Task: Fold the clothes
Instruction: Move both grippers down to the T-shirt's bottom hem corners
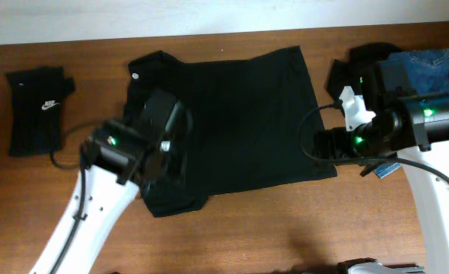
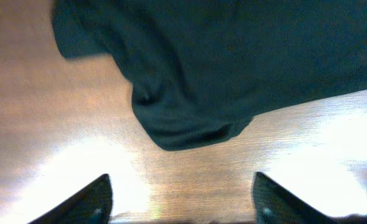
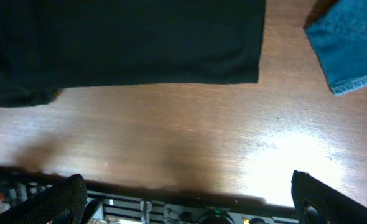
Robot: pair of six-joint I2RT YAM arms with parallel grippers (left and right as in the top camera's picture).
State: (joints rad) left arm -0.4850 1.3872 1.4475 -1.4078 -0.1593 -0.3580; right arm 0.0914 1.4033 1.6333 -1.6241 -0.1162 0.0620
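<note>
1 black swoosh-marked piece (image 1: 36,106) is seen folded by the left edge of the table (image 1: 285,228), the black shirt (image 1: 247,122) is spread mid-table and judged barely started, denim (image 1: 437,72) is left at the far right corner, and the left gripper (image 2: 183,186) and right gripper (image 3: 188,183) are held apart, empty.
</note>
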